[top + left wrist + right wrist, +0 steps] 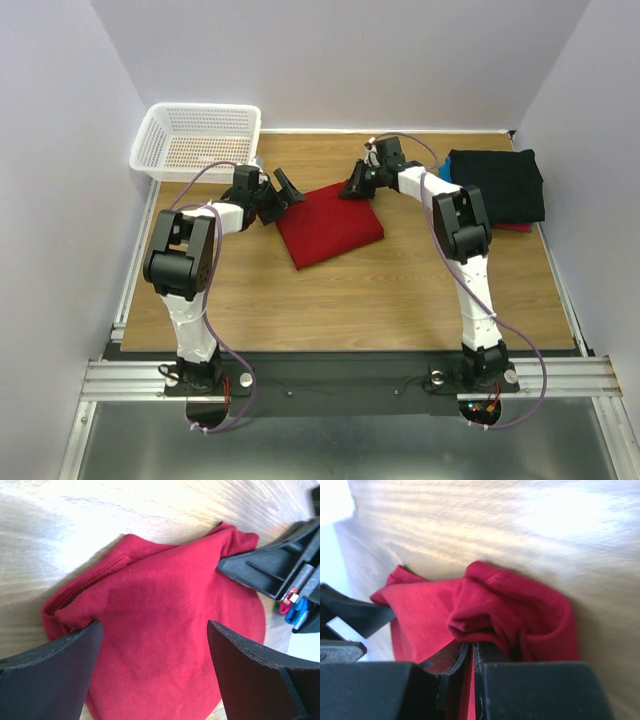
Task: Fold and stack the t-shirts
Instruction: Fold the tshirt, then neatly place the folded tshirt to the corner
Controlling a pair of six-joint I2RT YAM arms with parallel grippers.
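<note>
Pinching a bunched far corner of the red t-shirt (520,615), the right gripper (471,650) has its fingers pressed together on the cloth. The left gripper (152,625) hangs spread over the shirt's left corner. The shirt lies folded mid-table (400,290), the black t-shirt (497,185) tops a far-right stack, and the white basket (195,140) sits far left.

- From overhead I get even, soft light and a sharp picture; shadows on the surface (380,290) are faint.
- In both wrist views, glare washes the wood white toward the top edge.
- Up close, my right hand (472,652) is dark and blurred; the red t-shirt (520,615) looks soft.
</note>
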